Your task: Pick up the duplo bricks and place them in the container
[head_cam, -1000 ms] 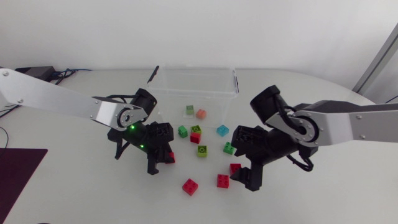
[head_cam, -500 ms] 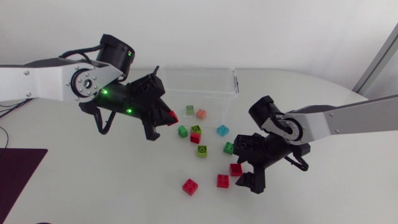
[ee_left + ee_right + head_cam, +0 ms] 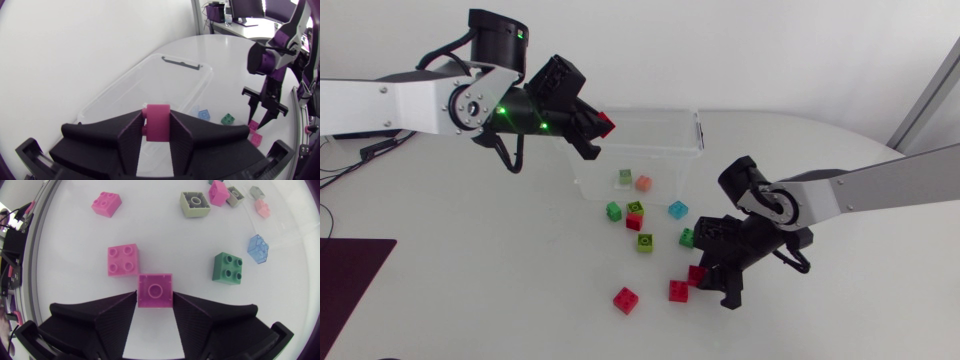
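My left gripper (image 3: 603,128) is raised over the near left corner of the clear container (image 3: 660,125), shut on a red brick (image 3: 608,122). In the left wrist view that brick (image 3: 158,120) sits between the fingers, with the container (image 3: 165,80) ahead and below. My right gripper (image 3: 704,281) is down on the table, its fingers pressed on both sides of another red brick (image 3: 697,272), also seen in the right wrist view (image 3: 155,287). A green brick (image 3: 625,177) and an orange brick (image 3: 643,183) lie inside the container.
Loose bricks lie in front of the container: two red ones (image 3: 626,300) (image 3: 678,290), a green one (image 3: 688,237), a cyan one (image 3: 678,209), a yellow-green one (image 3: 645,242) and several more near the container wall. A dark mat (image 3: 350,280) lies at the left edge.
My left arm has lifted its red brick from the table up to the container's rim. My right gripper has lowered slightly and closed its fingers onto the red brick on the table.
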Controlling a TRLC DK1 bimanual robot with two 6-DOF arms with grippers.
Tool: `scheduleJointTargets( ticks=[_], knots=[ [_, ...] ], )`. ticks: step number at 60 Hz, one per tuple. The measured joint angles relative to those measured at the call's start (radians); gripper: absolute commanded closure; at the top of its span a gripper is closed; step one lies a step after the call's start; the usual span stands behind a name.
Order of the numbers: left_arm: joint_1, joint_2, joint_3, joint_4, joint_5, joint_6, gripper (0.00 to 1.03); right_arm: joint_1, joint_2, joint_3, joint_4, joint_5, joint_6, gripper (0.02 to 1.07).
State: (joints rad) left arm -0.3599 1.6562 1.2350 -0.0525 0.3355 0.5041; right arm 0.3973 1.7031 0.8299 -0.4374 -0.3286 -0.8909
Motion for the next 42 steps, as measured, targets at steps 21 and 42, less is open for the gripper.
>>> scheduleJointTargets(
  ticks=[21, 42],
  knots=[
    [0.006, 0.180, 0.087, 0.090, -0.089, -0.054, 0.67, 0.000, -0.108, 0.000, -0.052, -0.002, 0.023, 0.78],
    [0.012, 0.184, 0.105, 0.089, -0.110, -0.079, 0.10, -0.019, -0.228, 0.145, -0.101, -0.030, 0.108, 0.78]
  ],
)
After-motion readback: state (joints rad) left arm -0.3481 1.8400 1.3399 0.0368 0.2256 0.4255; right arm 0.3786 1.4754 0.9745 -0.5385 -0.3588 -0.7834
